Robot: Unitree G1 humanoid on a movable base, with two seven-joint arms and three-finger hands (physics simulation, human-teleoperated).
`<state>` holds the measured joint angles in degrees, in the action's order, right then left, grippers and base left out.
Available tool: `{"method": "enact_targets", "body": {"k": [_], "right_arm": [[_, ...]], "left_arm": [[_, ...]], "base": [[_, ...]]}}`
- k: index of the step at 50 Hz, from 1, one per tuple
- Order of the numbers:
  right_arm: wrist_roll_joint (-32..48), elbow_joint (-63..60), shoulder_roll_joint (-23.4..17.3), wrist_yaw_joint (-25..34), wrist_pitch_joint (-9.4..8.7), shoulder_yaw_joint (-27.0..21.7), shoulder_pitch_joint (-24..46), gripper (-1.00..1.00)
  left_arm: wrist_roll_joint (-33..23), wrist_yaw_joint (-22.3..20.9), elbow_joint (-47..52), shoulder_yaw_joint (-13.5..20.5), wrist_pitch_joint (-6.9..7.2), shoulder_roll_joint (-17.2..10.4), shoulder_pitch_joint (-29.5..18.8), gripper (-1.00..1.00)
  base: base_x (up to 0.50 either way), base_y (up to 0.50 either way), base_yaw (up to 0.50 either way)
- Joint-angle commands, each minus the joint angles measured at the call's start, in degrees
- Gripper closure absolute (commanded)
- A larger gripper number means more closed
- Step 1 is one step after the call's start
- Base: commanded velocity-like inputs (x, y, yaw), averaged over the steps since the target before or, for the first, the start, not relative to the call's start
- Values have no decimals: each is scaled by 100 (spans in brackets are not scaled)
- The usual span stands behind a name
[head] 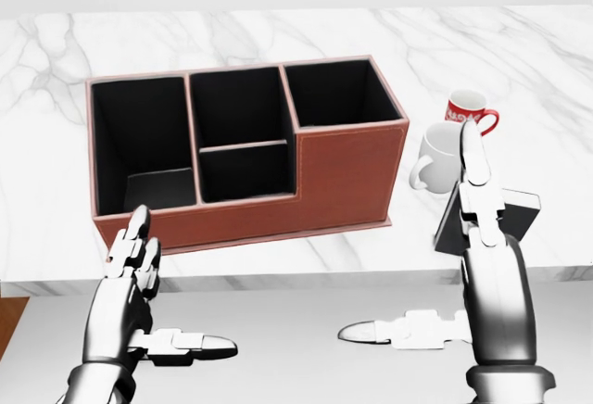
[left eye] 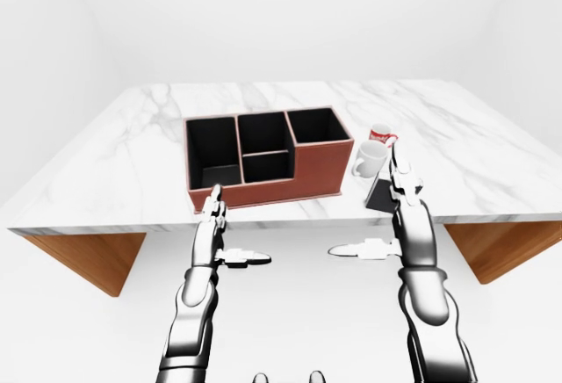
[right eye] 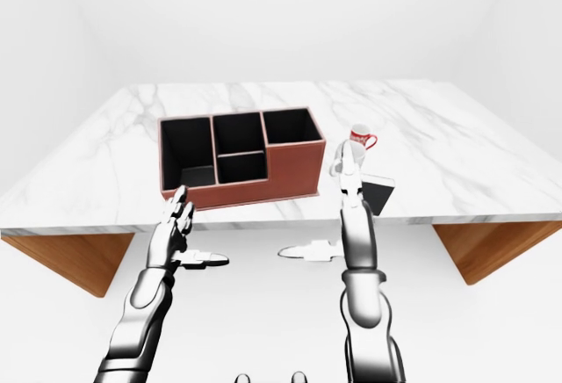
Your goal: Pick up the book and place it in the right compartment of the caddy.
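Observation:
The black book (head: pixel 524 215) stands near the table's lower edge at the right of the head view, below the mugs. My right hand (head: pixel 422 248) is open; its straight fingers (head: pixel 474 182) rise in front of the book and hide its middle, with the thumb held out to the left. I cannot tell whether the fingers touch the book. The brown caddy (head: pixel 347 168) sits left of the book, and its right compartment (head: pixel 335 91) is dark inside. My left hand (head: pixel 185 279) is open and low, below the caddy's left end, holding nothing.
A white mug (head: pixel 434 156) and a red mug (head: pixel 468 110) stand just above the book, right of the caddy. The marble table (head: pixel 278 38) has its near edge across the lower part of the head view. Wooden supports (left eye: pixel 83 256) show under the tabletop.

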<state>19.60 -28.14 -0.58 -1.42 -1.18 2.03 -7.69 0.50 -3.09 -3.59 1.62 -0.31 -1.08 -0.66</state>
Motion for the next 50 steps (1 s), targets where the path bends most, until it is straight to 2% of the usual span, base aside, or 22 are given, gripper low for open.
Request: {"method": "enact_targets", "body": {"k": [1,6,7,14,16,19,22,29,34,37,43,46,50], "right_arm": [[1236,-1590,29,259,-382,-123,75,-100],[1847,-1756,-85,576,-382,-470,379,-100],[2202,-1743,-156,698,-382,-523,479,-100],[2607,-2257,-179,1225,-382,-770,690,-100],[2800,-2241,-187,1211,-382,-765,713,-100],[2876,-2249,-181,1276,-382,-803,743,-100],[2959,-2254,-213,1324,-382,-884,770,-100],[3063,-1708,-236,1075,-382,-936,704,-100],[3117,-1385,-281,1002,-382,-1002,687,-100],[3243,-1255,-319,1115,-382,-1054,700,-100],[3341,-760,-395,1126,-382,-1117,661,-100],[3457,-542,-426,1236,-382,-1115,613,-100],[3683,-421,-439,1572,-382,-1112,513,-100]], "left_arm": [[-20,-40,-50,-10,29,-1,-16,-100],[-31,-48,-48,-17,59,0,-16,-100],[-34,-50,-100,-15,18,0,-25,-100],[-32,-55,-129,-13,31,-1,-44,-100],[-35,-56,-171,-15,-3,0,-51,-100],[-39,-54,-116,-20,40,1,-40,-100],[-37,-57,-222,-13,-27,-1,-68,-100],[-44,-59,-113,-22,58,-1,-39,-100],[-29,-42,-54,-5,28,0,-9,-100],[-31,-38,-20,-10,45,3,6,-100],[-37,-36,-114,-9,-46,1,-10,-100],[-45,-34,-33,-20,8,4,14,-100],[-52,-30,-9,-26,12,9,30,-100]], "base": [[50,0,0],[50,0,0],[33,0,0],[0,0,0],[0,0,0],[0,0,0],[0,0,0],[0,0,0],[0,0,0],[0,0,0],[0,0,0],[18,0,0],[45,0,0]]}}
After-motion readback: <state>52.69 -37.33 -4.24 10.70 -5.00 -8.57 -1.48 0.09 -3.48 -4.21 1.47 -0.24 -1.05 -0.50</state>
